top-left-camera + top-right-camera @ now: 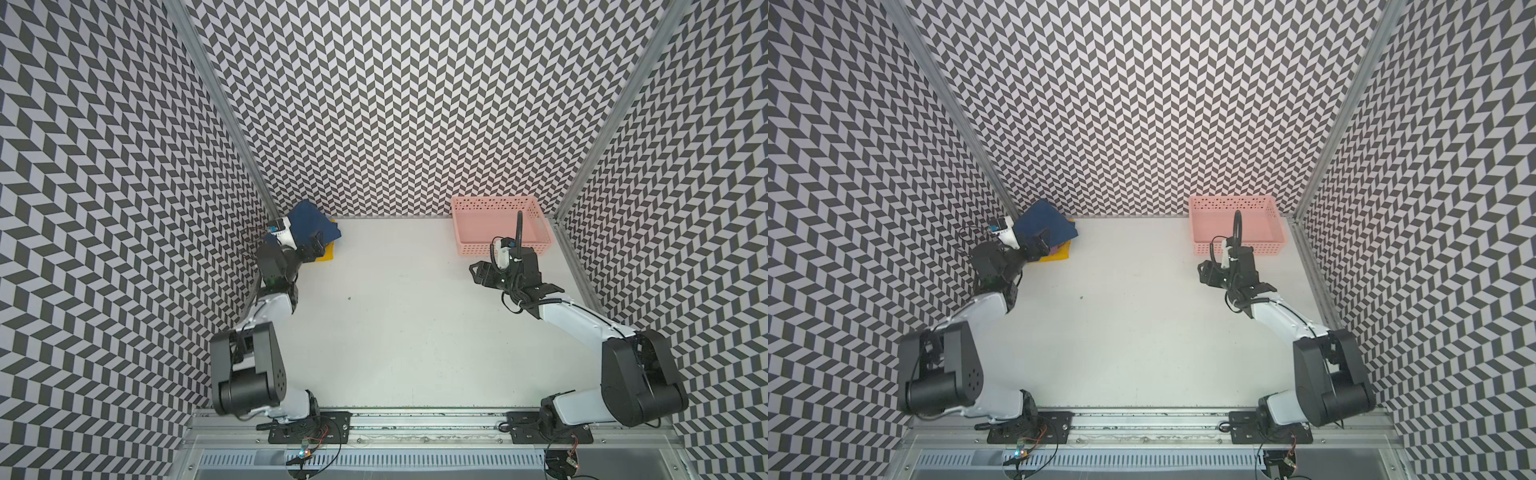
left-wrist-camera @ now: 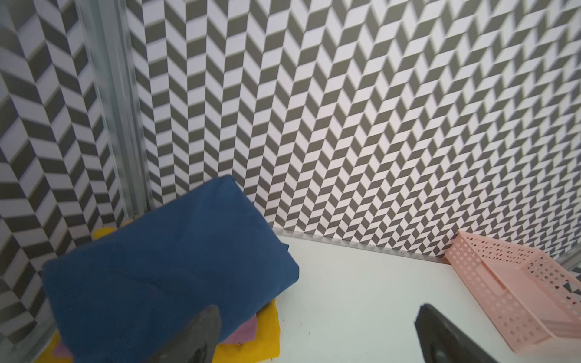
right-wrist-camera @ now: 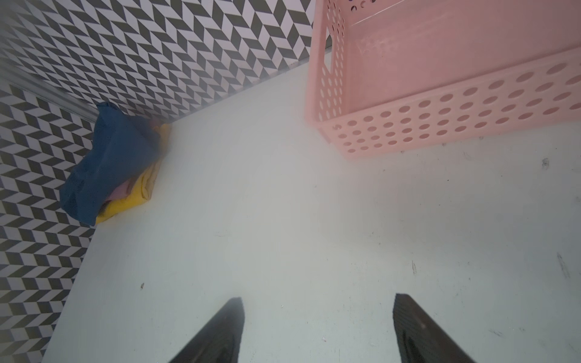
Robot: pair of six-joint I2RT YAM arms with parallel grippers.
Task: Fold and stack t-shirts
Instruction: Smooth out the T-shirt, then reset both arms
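Note:
Three folded t-shirts lie stacked in the back left corner. The navy one [image 1: 309, 222] [image 2: 169, 267] is on top, a mauve-pink one [image 2: 243, 333] shows at the edge under it, and the yellow one [image 1: 326, 254] [image 2: 267, 336] is at the bottom. My left gripper [image 1: 312, 248] [image 2: 317, 309] hovers at the stack's near right edge, open wide and empty, with one finger in front of the navy cloth. My right gripper [image 1: 478, 273] [image 3: 319, 298] is open over bare table, far from the shirts [image 3: 113, 163].
A pink perforated basket [image 1: 498, 248] [image 3: 440, 119] stands in the back right corner, just beyond my right gripper, with nothing visible inside. Patterned walls close the table [image 1: 395, 324] on three sides. The stack leans against the back left corner post.

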